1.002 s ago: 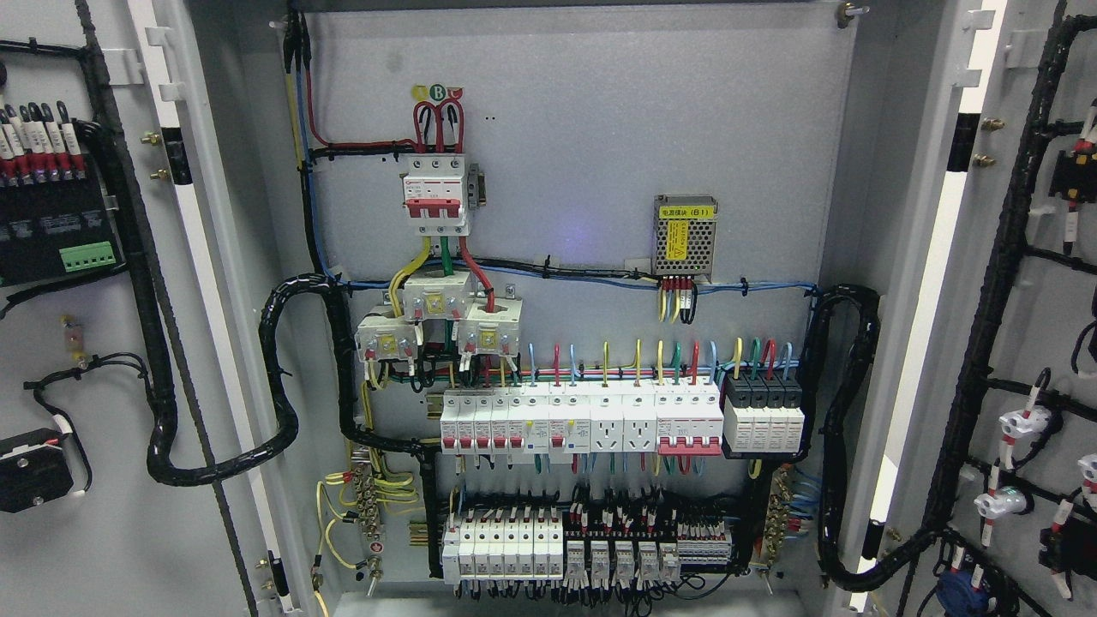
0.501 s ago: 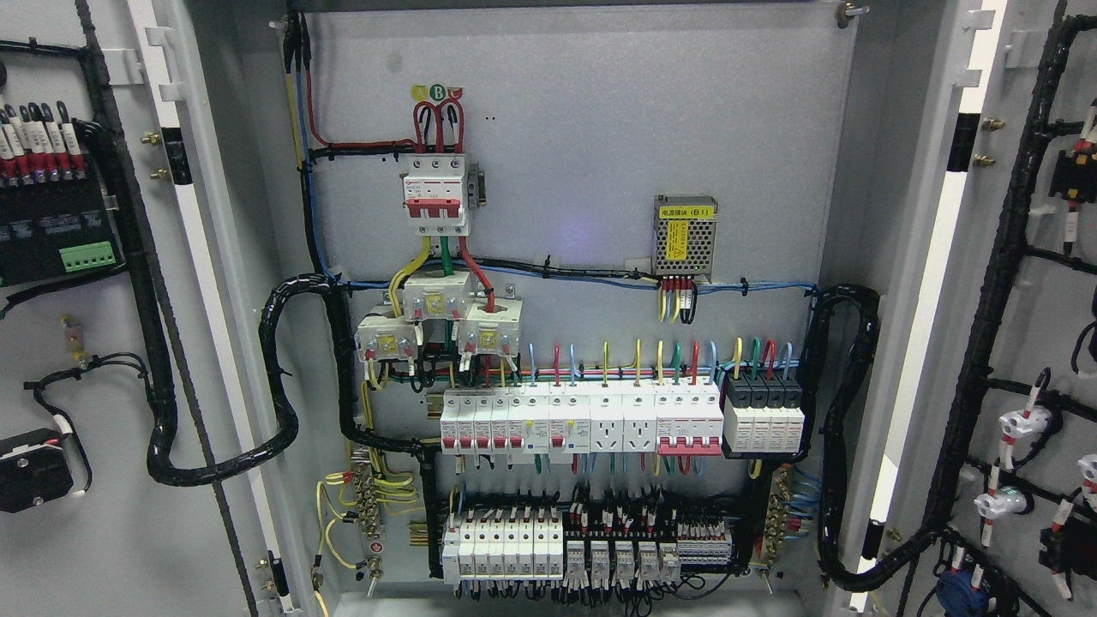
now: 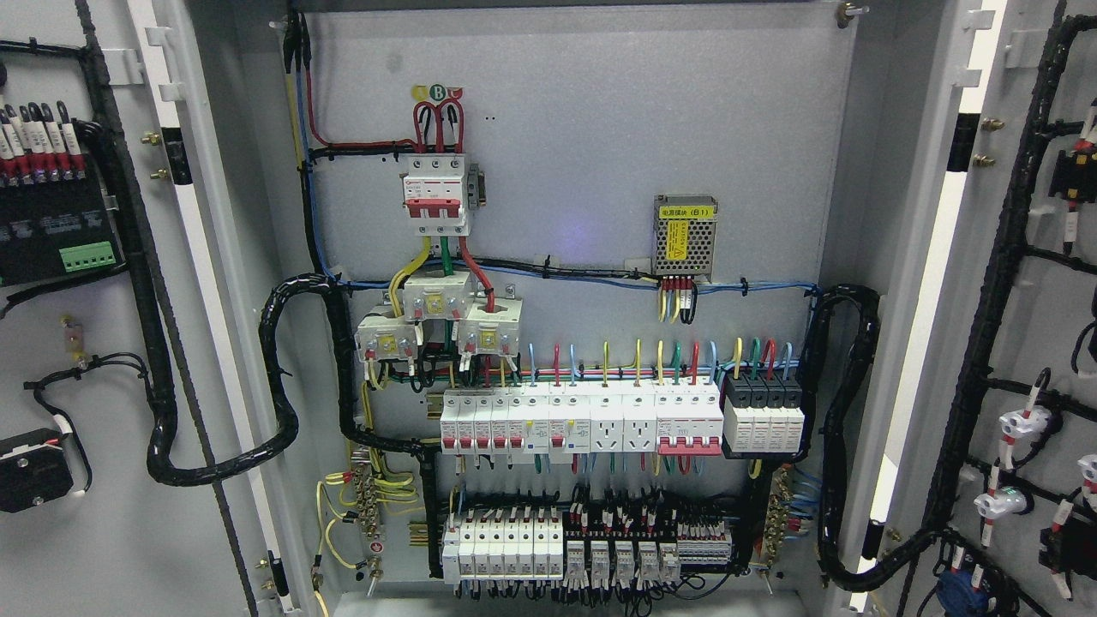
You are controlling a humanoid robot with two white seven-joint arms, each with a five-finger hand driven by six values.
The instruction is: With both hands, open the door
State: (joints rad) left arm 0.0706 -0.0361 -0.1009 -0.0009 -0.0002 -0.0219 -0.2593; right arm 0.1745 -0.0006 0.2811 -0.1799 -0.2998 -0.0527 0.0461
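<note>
Doors stand swung wide on both sides: the left door (image 3: 103,343) fills the left edge, the right door (image 3: 1020,326) the right edge, each showing its inner face with black cable looms (image 3: 158,411) tied along it so the wiring can follow the hinge. Between them the cabinet back panel (image 3: 583,128) lies fully exposed, with breaker rows (image 3: 617,420) mounted low. Neither hand is in view, so their fingers cannot be judged. Opening looks complete.
</note>
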